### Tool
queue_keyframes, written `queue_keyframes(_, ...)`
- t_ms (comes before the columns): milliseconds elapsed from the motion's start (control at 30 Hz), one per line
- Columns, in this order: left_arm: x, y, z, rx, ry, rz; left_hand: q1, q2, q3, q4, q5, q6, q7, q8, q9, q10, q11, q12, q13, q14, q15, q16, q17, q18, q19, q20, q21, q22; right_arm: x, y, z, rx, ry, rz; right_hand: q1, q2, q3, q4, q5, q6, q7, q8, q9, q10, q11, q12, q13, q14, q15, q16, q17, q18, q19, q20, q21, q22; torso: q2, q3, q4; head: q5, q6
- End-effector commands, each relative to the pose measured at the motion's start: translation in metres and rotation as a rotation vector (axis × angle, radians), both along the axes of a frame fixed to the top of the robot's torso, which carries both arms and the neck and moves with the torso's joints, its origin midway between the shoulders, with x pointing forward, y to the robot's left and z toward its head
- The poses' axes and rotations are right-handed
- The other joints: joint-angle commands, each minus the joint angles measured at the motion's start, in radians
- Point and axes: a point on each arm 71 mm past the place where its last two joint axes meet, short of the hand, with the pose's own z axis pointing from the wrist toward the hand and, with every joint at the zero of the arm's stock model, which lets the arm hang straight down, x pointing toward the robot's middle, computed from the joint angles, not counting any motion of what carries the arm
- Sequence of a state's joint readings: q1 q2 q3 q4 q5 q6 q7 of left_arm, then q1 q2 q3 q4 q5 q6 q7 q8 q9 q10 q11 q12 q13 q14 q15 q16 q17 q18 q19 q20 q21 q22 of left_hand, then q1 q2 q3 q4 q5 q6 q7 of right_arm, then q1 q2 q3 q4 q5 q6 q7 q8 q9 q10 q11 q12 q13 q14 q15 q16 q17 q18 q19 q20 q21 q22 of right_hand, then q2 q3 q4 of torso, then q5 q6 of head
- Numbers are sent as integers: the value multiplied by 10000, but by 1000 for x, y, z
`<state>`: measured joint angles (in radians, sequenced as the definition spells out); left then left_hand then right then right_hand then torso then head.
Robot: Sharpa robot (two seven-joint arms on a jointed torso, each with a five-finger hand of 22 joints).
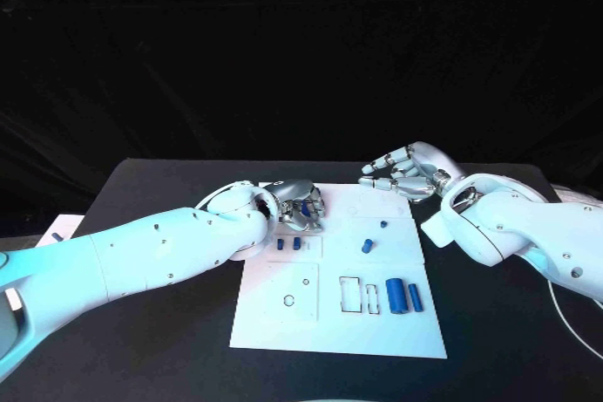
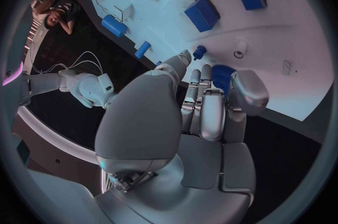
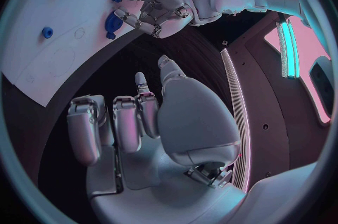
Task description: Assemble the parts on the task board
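White task board [image 1: 377, 332] lies flat; blue parts [image 1: 397, 295] apparently rest on it.

The left hand [image 2: 204, 111] rises over the far left part of the white task board [image 2: 281, 66], its fingers [image 2: 211, 106] held close together and curled slightly toward the board. A round blue part [image 2: 222, 75] sits just past the fingertips, partly hidden behind them; whether the fingers touch it cannot be told. A small blue peg [image 2: 199, 53] stands on the board close by. Farther along the board lie two blue block-shaped parts [image 2: 203, 12], a blue cylinder [image 2: 113, 26] and a smaller blue piece [image 2: 143, 48]. The black table [image 2: 70, 44] borders the board, and the right hand [image 2: 88, 88] hangs over it, apart from the board.
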<state>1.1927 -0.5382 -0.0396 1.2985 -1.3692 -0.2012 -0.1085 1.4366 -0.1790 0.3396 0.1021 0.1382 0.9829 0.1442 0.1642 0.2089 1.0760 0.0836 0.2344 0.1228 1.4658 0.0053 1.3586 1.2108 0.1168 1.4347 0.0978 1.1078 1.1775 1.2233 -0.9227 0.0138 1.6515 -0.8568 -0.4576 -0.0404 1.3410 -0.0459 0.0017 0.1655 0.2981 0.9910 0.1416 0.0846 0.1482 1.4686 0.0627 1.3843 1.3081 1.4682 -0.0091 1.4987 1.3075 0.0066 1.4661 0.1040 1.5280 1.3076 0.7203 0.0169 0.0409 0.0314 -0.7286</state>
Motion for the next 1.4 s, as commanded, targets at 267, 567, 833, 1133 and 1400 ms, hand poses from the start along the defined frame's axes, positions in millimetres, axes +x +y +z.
queue_keyframes(267,0,-4,-5,1266,83,40,90,143,255,-55,-11,251,-29,-121,-102,293,-42,-178,-151,314,-118,-32,-224,-238,189,-45,387,342,-1,3,0,-21,-18,191,15,92,-50,-2,59,84,6,-10,17,113,-63,-49,1488,750,-54,-27,1458,166,384,-74,-47,1788,-22,5,11,-4,-26)
queue_keyframes(567,0,-9,-7,1514,128,-25,100,161,371,-75,-14,342,-45,-163,-154,418,-61,-252,-218,317,-140,-55,-310,-250,216,-65,461,414,0,3,0,-20,-15,208,24,102,-53,-9,70,87,5,-11,18,119,-64,-36,1495,753,-55,-23,1465,165,389,-75,-44,1794,-18,1,9,0,-13)
queue_keyframes(833,0,-13,-8,1634,218,-112,92,177,455,-88,-19,436,-65,-184,-189,541,-87,-297,-261,320,-158,-64,-368,-267,241,-83,556,504,-1,4,0,-16,-11,232,28,107,-54,-12,76,88,5,-11,19,123,-64,-30,1498,754,-56,-21,1469,164,392,-75,-43,1797,-14,2,2,-7,-24)
queue_keyframes(1133,1,-15,-12,1967,474,-68,80,211,546,-102,-20,503,-60,-226,-232,673,-101,-345,-295,319,-177,-84,-452,-329,324,-100,846,756,-1,4,0,-15,-6,248,28,107,-54,-12,76,88,5,-11,19,123,-64,-30,1498,754,-56,-21,1469,164,392,-75,-43,1797,-14,7,3,-16,-33)
queue_keyframes(1400,1,-15,-15,2442,784,-41,254,367,963,-316,-11,944,-82,-230,-291,1126,-168,-529,-356,317,-236,-84,-573,-371,371,-150,1082,986,-1,5,0,-22,13,272,28,107,-54,-12,76,88,5,-11,19,123,-64,-30,1498,754,-56,-21,1469,164,392,-75,-43,1797,-21,8,10,-26,-46)
